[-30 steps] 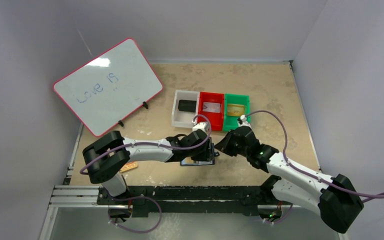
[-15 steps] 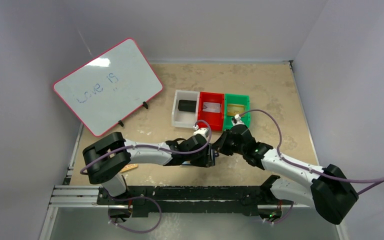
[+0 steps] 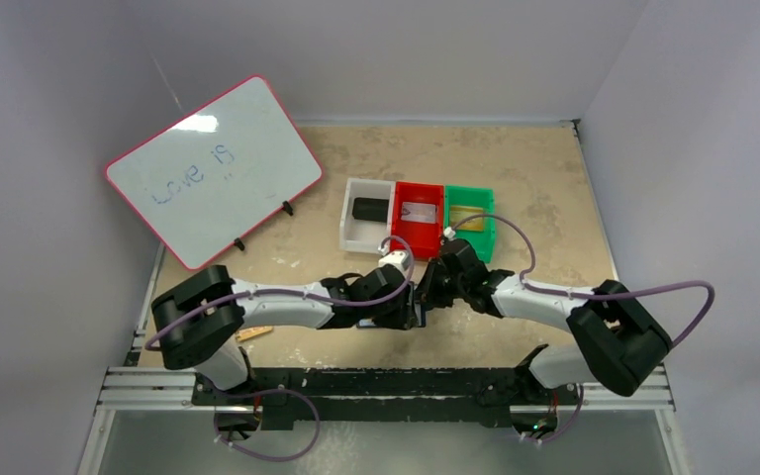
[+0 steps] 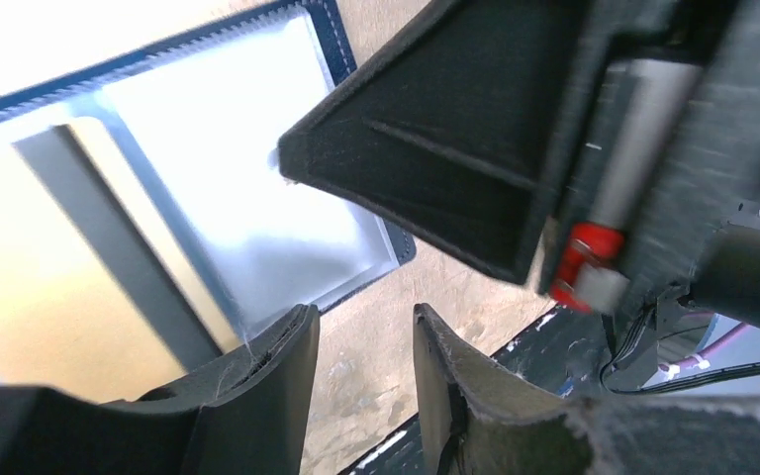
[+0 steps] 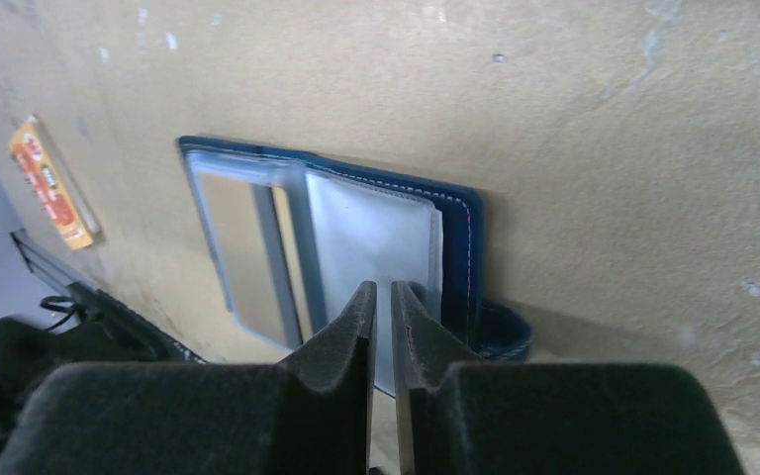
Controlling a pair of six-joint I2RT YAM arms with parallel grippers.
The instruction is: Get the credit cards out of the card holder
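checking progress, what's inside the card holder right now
The open card holder shows a tan card with a grey stripe in one clear sleeve. The other sleeve looks empty, though glare and the right gripper hide part.

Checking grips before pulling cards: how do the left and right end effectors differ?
The left end effector has its fingers apart, bare table showing between them; the right end effector has its fingers nearly together, only a slit. The left sits at the card holder's edge near the tan credit card; the right points at its clear sleeve. Both are black and low over the open card holder.
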